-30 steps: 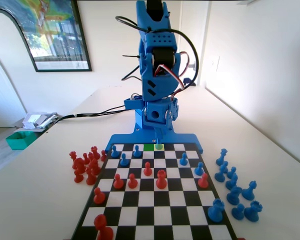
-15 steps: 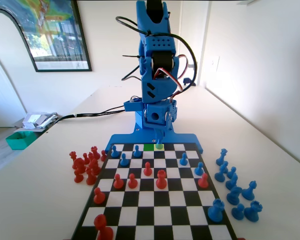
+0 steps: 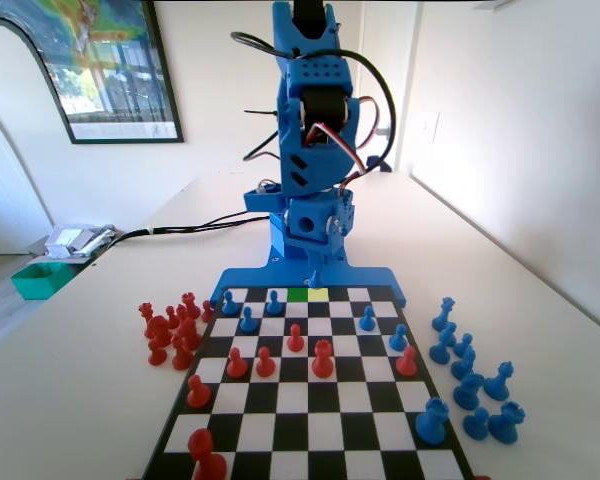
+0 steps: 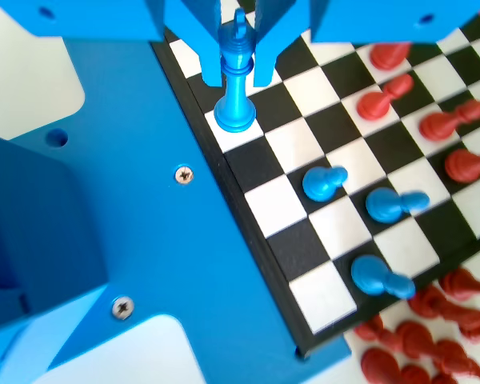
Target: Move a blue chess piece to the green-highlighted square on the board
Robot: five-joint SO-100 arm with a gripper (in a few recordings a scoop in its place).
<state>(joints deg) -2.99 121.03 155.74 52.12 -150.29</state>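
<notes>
In the wrist view my gripper (image 4: pixel 238 74) is shut on the slim blue chess piece (image 4: pixel 234 110), its jaws clamping the stem just under the pointed top. The fixed view shows the gripper (image 3: pixel 317 262) at the board's (image 3: pixel 180 415) far end with the piece (image 3: pixel 317 274) hanging a little above the back row. Its base hovers over the pale yellow-green square (image 3: pixel 319 294). The green-highlighted square (image 3: pixel 298 294) lies bare right beside that cell, to its left in the fixed view.
Blue pawns (image 3: pixel 275 300) stand in the far rows, close left of the green square, and appear below the gripper in the wrist view (image 4: pixel 324 182). Red pieces (image 3: pixel 323 358) hold mid-board. Captured red pieces (image 3: pixel 170 330) cluster left of the board, blue ones (image 3: pixel 465 365) right.
The gripper has risen with the slim blue piece in it. The piece has left the yellow-green square, which now shows uncovered.
</notes>
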